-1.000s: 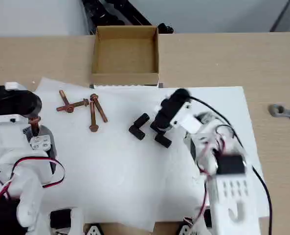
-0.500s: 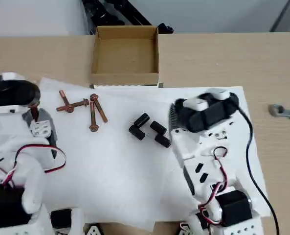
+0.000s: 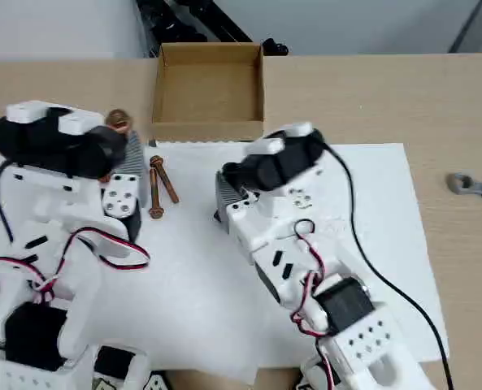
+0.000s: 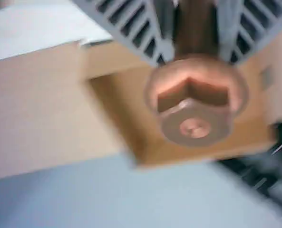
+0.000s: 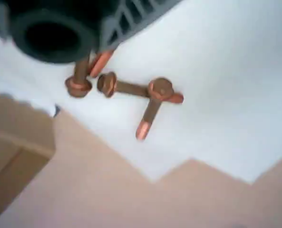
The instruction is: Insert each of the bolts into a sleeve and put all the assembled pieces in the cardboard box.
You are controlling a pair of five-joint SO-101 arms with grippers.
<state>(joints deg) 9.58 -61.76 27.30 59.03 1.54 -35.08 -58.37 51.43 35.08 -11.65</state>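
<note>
Copper bolt (image 4: 196, 107), clamped in left claw (image 3: 123, 145), now raised; right claw (image 3: 227, 193), clamping black sleeve (image 5: 53, 34), swung toward it. Insertion comes next.

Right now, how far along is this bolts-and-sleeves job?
Nothing is finished: the brown cardboard box is empty. In hand: the left hand grips one copper hex-head bolt, and the right hand is at a black tube-shaped sleeve. Left: other copper bolts lie loose on the white paper sheet; all joining and boxing remains.

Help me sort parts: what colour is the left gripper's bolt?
The bolt is copper-brown; left wrist view shows it best.
</note>
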